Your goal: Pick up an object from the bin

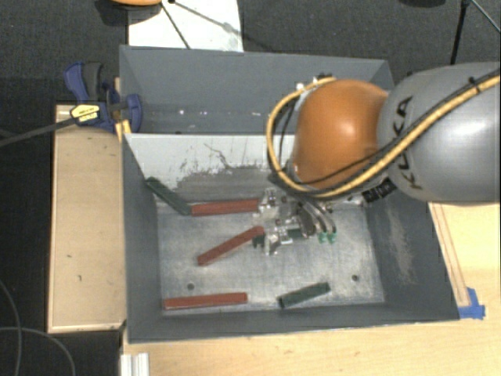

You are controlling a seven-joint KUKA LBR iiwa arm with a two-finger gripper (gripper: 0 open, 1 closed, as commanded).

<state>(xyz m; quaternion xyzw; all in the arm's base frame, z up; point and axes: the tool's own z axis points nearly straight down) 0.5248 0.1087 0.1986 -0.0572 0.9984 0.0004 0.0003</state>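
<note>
Six sticks: loose on the floor of the grey bin (141, 233), three red-brown and three dark green.
Back left: dark green corner stick (167, 196), slanting down to the right.
Front left: front red-brown stick (205, 301), level along the near wall.
Back middle: level red-brown stick (225, 207), its left end at the corner stick.
Centre: slanted red-brown stick (228, 247), its raised right end meeting the gripper.
Gripper (274, 232): low over the floor; open or closed, I cannot tell.
Front right: front dark green stick (305, 294), well apart from the gripper.
Right: orange cover (337, 131) on the wrist.
</note>
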